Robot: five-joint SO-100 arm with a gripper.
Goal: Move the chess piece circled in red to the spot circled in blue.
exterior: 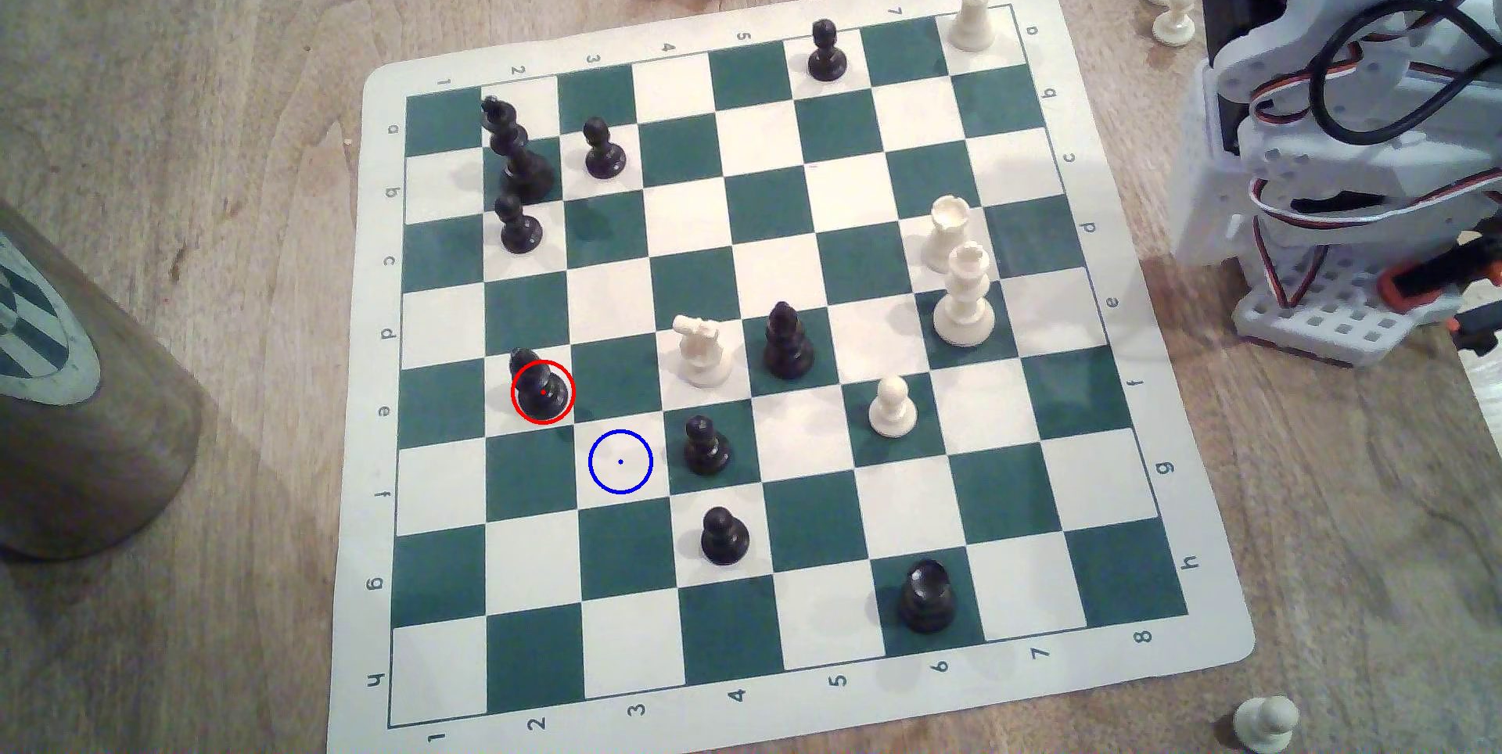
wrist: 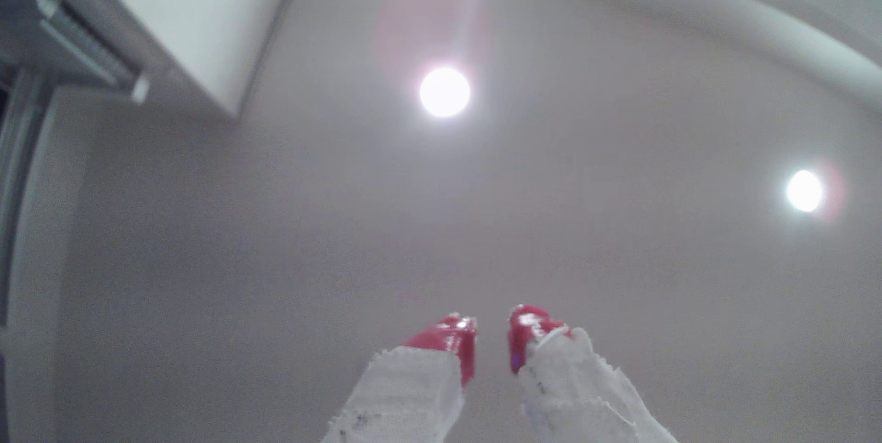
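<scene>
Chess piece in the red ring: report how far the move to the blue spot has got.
Nothing is done yet: the chess piece stands on its red-ringed square, and the spot is bare. In hand: nothing; the gripper is empty, slightly open, pointing at the ceiling. Left: reach, grasp, carry and set down.

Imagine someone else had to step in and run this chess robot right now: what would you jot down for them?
Gripper: open with a small gap between its red tips, holding nothing, pointed up at the ceiling lights in the wrist view. The arm sits folded at the exterior view's right, off the board.

Chess piece: the black piece inside the red ring, upright on its white square, untouched.

Spot: the blue-ringed white square, vacant, diagonally next to the piece. A black pawn stands on the green square right beside it.

Done: nothing yet.

Left: reach across the board, grip the piece, lift it, set it on the spot, probably minding that pawn.
</scene>
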